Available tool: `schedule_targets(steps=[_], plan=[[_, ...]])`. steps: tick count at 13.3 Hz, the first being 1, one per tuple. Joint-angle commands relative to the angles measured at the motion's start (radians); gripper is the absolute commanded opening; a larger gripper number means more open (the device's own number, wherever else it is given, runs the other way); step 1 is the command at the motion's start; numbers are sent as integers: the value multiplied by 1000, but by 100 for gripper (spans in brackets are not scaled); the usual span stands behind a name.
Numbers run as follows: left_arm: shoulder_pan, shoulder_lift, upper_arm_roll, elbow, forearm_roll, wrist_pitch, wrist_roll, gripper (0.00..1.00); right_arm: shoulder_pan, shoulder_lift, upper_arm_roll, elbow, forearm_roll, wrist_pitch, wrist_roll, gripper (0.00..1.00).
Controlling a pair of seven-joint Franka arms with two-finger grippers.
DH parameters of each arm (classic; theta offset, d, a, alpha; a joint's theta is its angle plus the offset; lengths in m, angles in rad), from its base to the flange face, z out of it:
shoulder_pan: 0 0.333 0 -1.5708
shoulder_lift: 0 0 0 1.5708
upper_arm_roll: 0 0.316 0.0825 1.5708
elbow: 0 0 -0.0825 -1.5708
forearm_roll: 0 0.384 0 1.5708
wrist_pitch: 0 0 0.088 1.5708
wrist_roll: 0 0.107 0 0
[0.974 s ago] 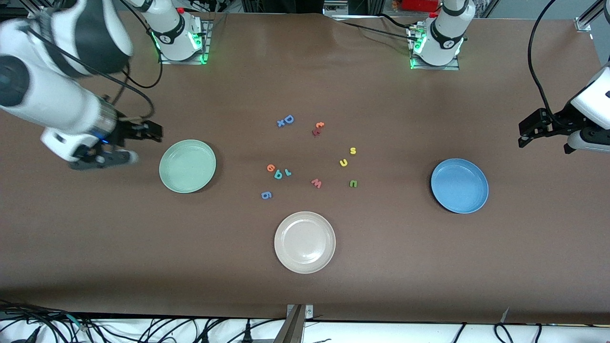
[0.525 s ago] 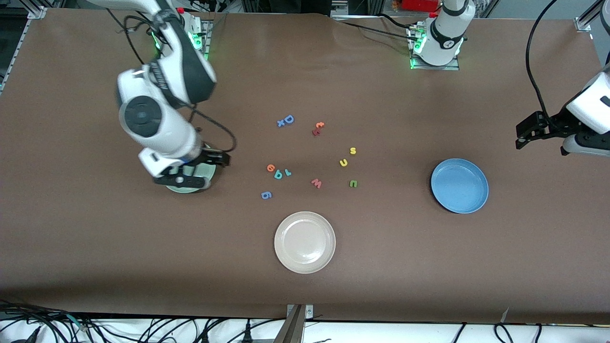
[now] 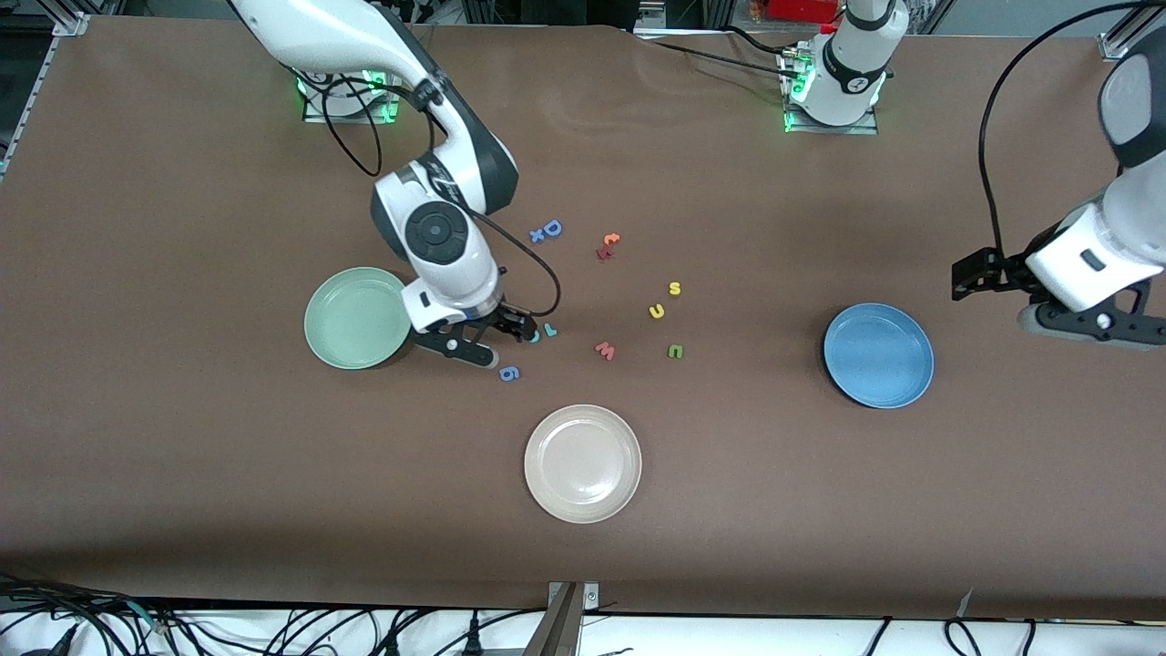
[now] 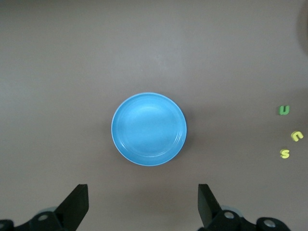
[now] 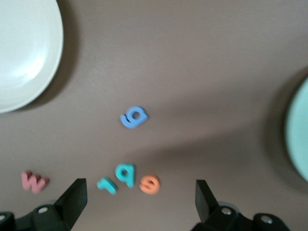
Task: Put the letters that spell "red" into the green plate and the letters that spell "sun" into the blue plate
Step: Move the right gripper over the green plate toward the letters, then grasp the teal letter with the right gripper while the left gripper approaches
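My right gripper (image 3: 460, 351) (image 5: 139, 202) hangs open and empty above the table between the green plate (image 3: 346, 319) (image 5: 299, 134) and the small letters. The orange "e" (image 5: 149, 184), teal "d" (image 5: 125, 174) and teal "r" (image 5: 106, 185) (image 3: 550, 330) lie in a row just off its fingertips. In the front view the arm covers the "e". The yellow "s" (image 3: 675, 288) (image 4: 285, 153), yellow "u" (image 3: 656, 312) (image 4: 297, 135) and green "n" (image 3: 675, 351) (image 4: 285, 110) lie mid-table. My left gripper (image 3: 1084, 326) (image 4: 143, 202) hangs open over bare table beside the empty blue plate (image 3: 878, 355) (image 4: 149, 129).
A beige plate (image 3: 583, 463) (image 5: 24, 53) sits nearer the front camera than the letters. Other letters lie about: a blue "g" (image 3: 510, 373) (image 5: 134, 117), a red "w" (image 3: 605, 350) (image 5: 33, 181), a blue "D" (image 3: 551, 228) and an orange "t" (image 3: 610, 240).
My right arm has swung from the table's end, across the green plate, to the e, d, r letters. The left gripper has drifted toward the blue plate. Both stay open.
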Motion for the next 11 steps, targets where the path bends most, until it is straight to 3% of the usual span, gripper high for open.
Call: schedule_targets(steps=[1, 5, 11], plan=[[3, 51, 2, 22, -33, -23, -9, 100, 22, 64, -9, 30, -52, 70, 57, 87], [3, 97, 2, 21, -113, -22, -50, 100, 45, 136, -9, 77, -84, 76, 54, 50], [-108, 129, 1, -7, -121, 38, -200, 100, 77, 171, -8, 80, -89, 75, 47, 50]])
